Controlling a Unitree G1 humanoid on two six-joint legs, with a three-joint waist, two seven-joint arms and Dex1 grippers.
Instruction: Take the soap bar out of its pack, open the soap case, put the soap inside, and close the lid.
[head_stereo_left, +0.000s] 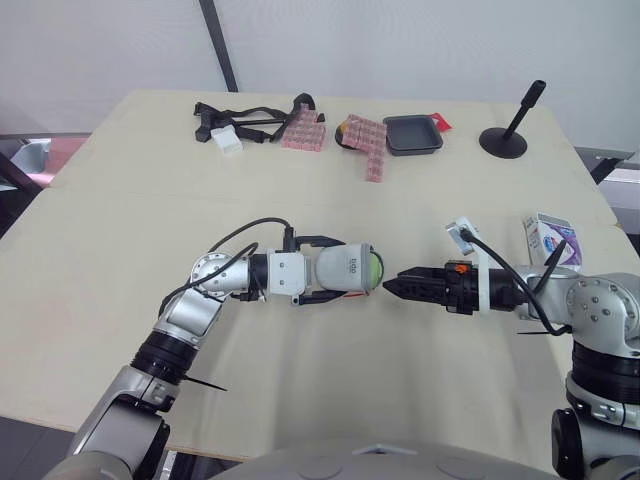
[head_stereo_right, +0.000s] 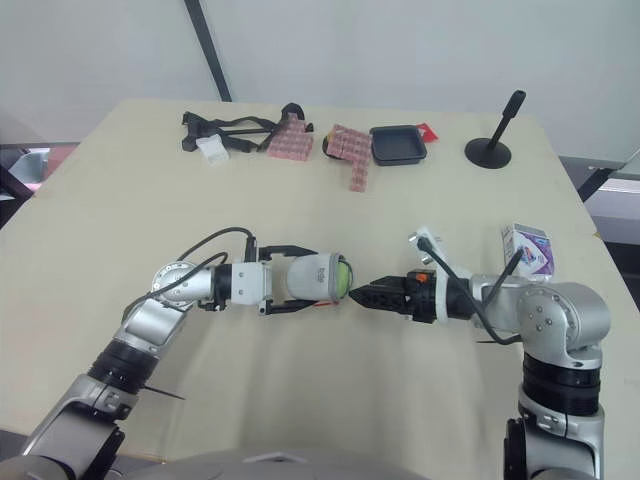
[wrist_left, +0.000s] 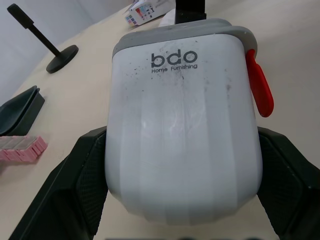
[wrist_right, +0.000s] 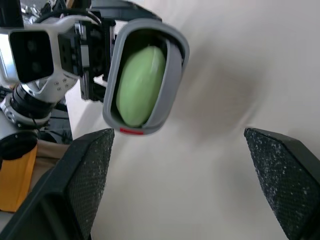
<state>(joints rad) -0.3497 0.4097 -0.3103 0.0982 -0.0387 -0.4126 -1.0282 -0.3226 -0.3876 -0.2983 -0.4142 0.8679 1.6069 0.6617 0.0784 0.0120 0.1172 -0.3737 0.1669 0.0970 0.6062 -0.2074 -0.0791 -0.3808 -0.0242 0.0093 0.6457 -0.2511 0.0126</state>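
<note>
Soap case (wrist_left: 182, 140): white body, grey rim, red latch tab (wrist_left: 260, 90), printed "bdo Home Furnishing"; clamped sideways in the jaws of the left gripper (head_stereo_left: 325, 268) over the middle of the counter (head_stereo_left: 130, 200), with the green soap bar (wrist_right: 140, 85) seated inside and its lidless mouth facing the right gripper (head_stereo_left: 395, 285). The right gripper's jaws are spread wide and empty, just beside the case mouth without touching it. Soap pack (head_stereo_left: 550, 240): white and purple carton, print unreadable, standing near the counter's right edge, well apart from the case.
</note>
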